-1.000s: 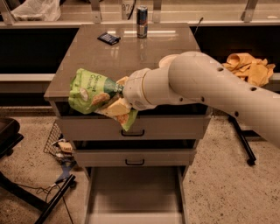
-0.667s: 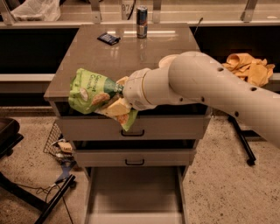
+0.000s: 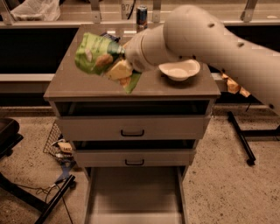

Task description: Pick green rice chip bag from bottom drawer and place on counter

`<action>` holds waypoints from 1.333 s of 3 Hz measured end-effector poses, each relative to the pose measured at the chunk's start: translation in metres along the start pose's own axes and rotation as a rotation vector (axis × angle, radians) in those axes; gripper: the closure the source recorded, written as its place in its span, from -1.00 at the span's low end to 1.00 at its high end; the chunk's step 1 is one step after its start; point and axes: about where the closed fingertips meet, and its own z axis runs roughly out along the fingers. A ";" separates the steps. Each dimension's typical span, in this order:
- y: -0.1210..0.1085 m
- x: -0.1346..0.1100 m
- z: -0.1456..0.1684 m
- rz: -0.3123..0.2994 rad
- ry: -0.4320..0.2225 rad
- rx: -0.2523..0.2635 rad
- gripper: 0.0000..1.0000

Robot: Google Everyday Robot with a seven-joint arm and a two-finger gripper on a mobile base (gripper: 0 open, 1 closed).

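Over glossy grey-beige counter [image 3: 183, 89], claw [image 3: 119, 70] grips crumpled foil green rice chip bag [image 3: 92, 54].

It looked like a robot test area in a lab or office rather than a home. A lone grey-beige drawer cabinet [image 3: 131, 127] stood on a speckled hard floor [image 3: 227, 175], with loose cables [image 3: 26, 190] and a black stand leg [image 3: 240, 135] lying beside it. A black chair [image 3: 6, 135] sat at the left edge. Along the far side ran a long bench [image 3: 197, 19] with metal brackets [image 3: 95, 11], carrying a plastic bag [image 3: 33, 8]. The white arm's end effector [image 3: 119, 70] hung over the far left of the desk [image 3: 87, 85], clasping the green rice chip bag [image 3: 94, 54].
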 end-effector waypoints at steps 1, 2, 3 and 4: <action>-0.069 0.010 0.016 0.027 0.120 0.055 1.00; -0.111 -0.001 0.058 0.002 0.165 0.064 1.00; -0.144 -0.027 0.094 -0.056 0.136 0.088 1.00; -0.155 -0.041 0.095 -0.061 0.111 0.106 0.70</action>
